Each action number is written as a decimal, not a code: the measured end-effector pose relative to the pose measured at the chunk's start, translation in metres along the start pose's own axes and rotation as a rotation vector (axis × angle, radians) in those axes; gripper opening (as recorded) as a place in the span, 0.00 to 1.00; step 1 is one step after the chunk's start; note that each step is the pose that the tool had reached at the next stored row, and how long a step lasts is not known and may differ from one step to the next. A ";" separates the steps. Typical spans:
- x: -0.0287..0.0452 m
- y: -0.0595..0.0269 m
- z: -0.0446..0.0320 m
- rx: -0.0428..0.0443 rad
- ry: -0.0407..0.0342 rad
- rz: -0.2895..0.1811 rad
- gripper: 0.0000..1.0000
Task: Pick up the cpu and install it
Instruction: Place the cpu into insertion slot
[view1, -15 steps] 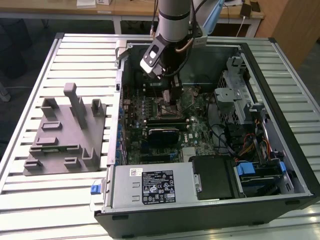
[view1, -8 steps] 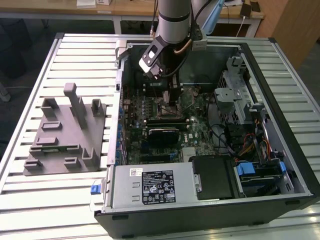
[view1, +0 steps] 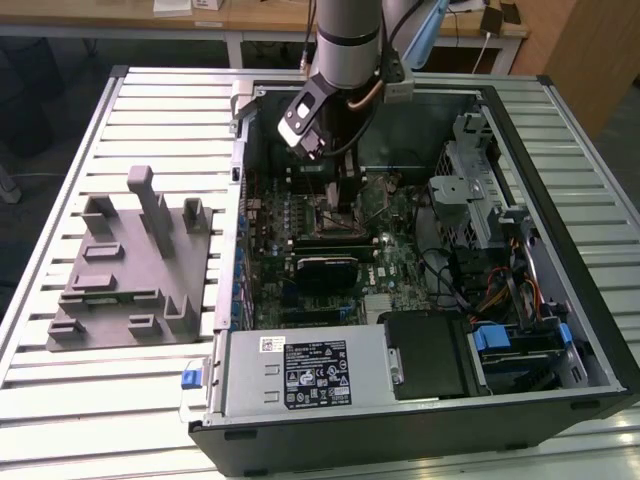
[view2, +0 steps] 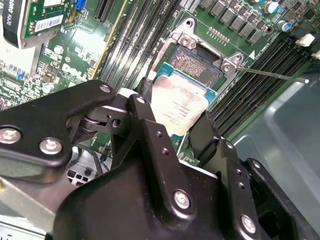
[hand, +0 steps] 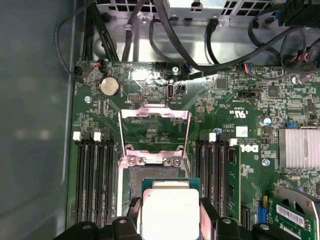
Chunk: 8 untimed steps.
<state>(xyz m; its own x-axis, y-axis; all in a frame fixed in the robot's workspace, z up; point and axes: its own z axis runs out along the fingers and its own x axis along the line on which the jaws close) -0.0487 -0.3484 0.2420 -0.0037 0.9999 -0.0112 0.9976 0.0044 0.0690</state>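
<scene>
Pinching flat silver square cpu (view2: 177, 107) over open socket (view2: 195, 66).

Slatted metal table (view1: 100, 420) carries open computer case (view1: 420, 435), lying on side. Grey fixture block (view1: 130, 270) sits on table just beside case, toward exterior view's left. Inside case: green motherboard (view1: 400, 265), silver power supply (view1: 300, 375) along near wall, metal drive cage (view1: 480, 200) toward exterior view's right. In first wrist view: coin cell battery (hand: 109, 86), finned heatsink (hand: 299, 148), black cables (hand: 165, 35), black memory slots (hand: 95, 175), socket load frame (hand: 155, 114) swung open.
</scene>
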 end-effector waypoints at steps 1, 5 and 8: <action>0.0000 0.0001 0.0010 -0.0001 0.0000 0.001 0.54; 0.0001 0.0016 0.0040 0.0001 -0.0006 0.009 0.54; 0.0003 0.0019 0.0066 0.0000 -0.0006 0.010 0.54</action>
<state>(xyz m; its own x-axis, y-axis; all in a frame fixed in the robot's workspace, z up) -0.0463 -0.3481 0.2356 0.0064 0.9999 -0.0111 0.9976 -0.0056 0.0691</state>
